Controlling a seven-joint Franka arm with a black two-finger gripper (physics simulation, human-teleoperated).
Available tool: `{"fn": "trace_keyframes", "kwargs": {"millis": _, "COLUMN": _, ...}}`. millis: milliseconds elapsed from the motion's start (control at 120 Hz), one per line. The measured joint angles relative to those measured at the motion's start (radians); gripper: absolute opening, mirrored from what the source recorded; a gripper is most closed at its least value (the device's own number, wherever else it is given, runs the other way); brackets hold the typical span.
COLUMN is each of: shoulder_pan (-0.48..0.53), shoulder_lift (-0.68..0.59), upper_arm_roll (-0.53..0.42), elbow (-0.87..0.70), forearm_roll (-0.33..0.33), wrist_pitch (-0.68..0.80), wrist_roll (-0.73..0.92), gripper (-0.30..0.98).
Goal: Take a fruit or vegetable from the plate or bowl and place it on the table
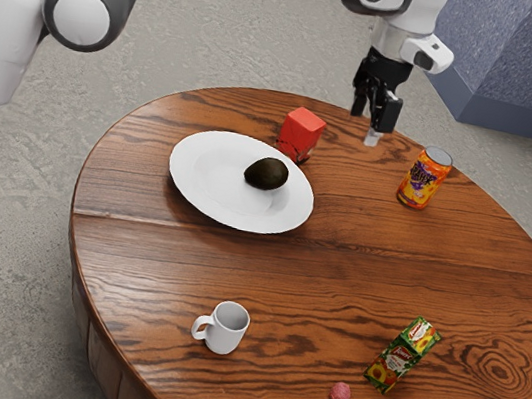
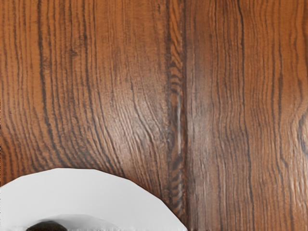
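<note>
End effector is released: the two black fingers stand apart, nothing between them. It's up in the air near the desk's far edge, pointing down, between the red box and the can in the exterior view.

Task item: dark, near-black avocado, lying on the wide white round plate, toward the side nearer the red box. Not on the wood. Wrist view has part of the plate rim, with a bit of the dark avocado cut off at the frame edge.

Rest of the desk, exterior view:
- Glossy red box: just beside the plate, far side.
- Orange metal drink can with purple print: upright, on the exterior view's right of the end effector.
- White ceramic mug: upright, near side, handle to the exterior view's left.
- Green-and-yellow juice carton: upright, well apart from the mug.
- Small pink textured ball: near the carton base.
</note>
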Motion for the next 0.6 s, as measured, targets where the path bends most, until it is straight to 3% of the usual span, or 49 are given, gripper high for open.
{"fn": "trace_keyframes", "kwargs": {"millis": 342, "shoulder_pan": 0.005, "shoulder_lift": -0.023, "upper_arm_roll": 0.004, "elbow": -0.002, "forearm_roll": -0.001, "wrist_pitch": -0.015, "wrist_roll": -0.04, "gripper": 0.69}}
{"fn": "trace_keyframes", "kwargs": {"millis": 408, "shoulder_pan": 0.012, "shoulder_lift": -0.119, "upper_arm_roll": 0.047, "elbow": -0.036, "forearm_roll": -0.005, "wrist_pitch": -0.058, "wrist_roll": -0.069, "gripper": 0.69}}
{"fn": "trace_keyframes", "kwargs": {"millis": 500, "shoulder_pan": -0.004, "shoulder_lift": -0.354, "upper_arm_roll": 0.148, "elbow": -0.281, "forearm_roll": -0.03, "wrist_pitch": -0.056, "wrist_roll": -0.112, "gripper": 0.69}}
{"fn": "trace_keyframes", "kwargs": {"millis": 600, "shoulder_pan": -0.039, "shoulder_lift": -0.416, "upper_arm_roll": 0.235, "elbow": -0.416, "forearm_roll": -0.056, "wrist_pitch": -0.032, "wrist_roll": -0.158, "gripper": 0.68}}
